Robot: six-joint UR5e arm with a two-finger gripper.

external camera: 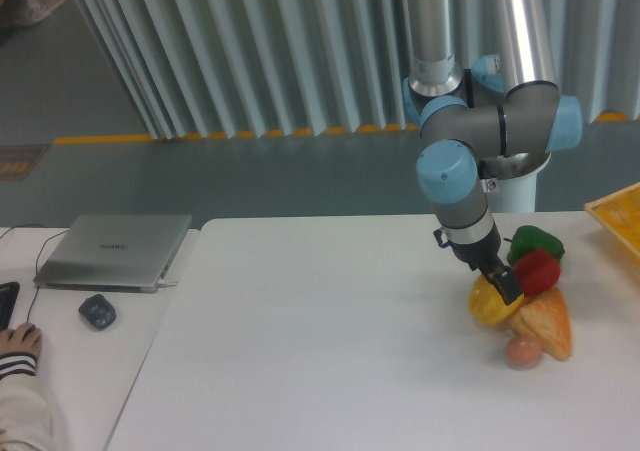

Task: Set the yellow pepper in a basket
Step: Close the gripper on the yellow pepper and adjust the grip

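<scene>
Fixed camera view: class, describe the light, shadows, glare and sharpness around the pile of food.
Fixed camera view: lighting is soft and even; the white table looks bright, with only faint shadows under the yellow pepper and the gripper; the pepper has a mild sheen; the image is slightly soft, so the gripper's fingers are hard to resolve.

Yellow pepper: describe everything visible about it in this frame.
The yellow pepper is glossy, bright yellow and rounded, resting on the white table at the left edge of a food cluster. The gripper is down on its upper right side, hiding part of it; whether the fingers are clamped cannot be told. A pale orange wedge presses against its right, and the red pepper sits just above-right. It is outside the basket.
</scene>
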